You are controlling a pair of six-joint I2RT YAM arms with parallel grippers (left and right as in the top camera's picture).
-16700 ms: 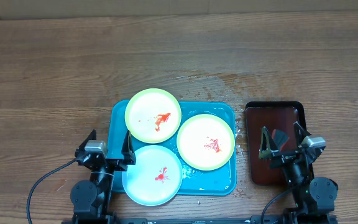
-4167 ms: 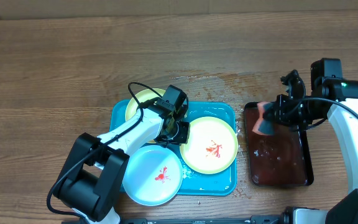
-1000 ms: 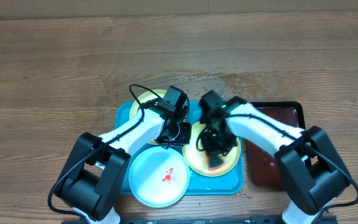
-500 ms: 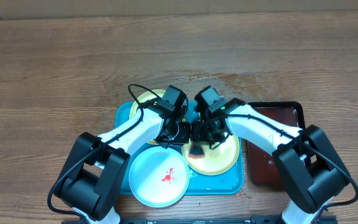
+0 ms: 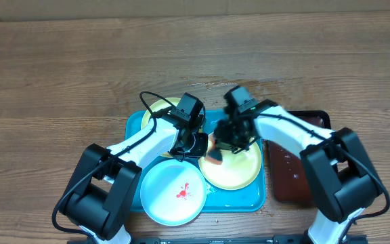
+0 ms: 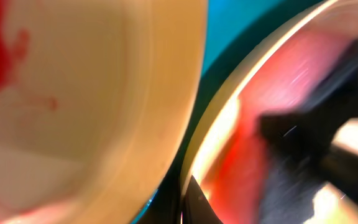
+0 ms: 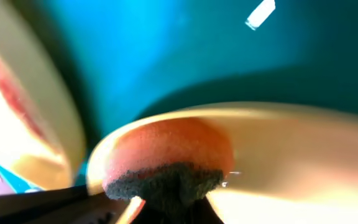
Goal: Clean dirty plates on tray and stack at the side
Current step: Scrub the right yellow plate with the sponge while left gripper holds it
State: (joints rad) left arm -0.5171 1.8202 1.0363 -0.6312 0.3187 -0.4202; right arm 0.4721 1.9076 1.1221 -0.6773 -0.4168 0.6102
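Overhead, a plate [image 5: 239,171] is scrubbed with a sponge [image 7: 166,149] gripped by the right end effector [image 5: 221,149], the closed left end effector [image 5: 193,145] at its rim; full-face sweeps seem needed next.

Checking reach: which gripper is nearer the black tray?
Right. The right gripper, holding the sponge, is over the yellow-green plate beside the black tray; the left gripper sits farther left, at that plate's left rim.

The overhead camera looks straight down on the whole desk [image 5: 59,61]. Both wrist cameras sit very close, blurred, sharing the tray [image 5: 244,200] and its plates [image 5: 239,169].
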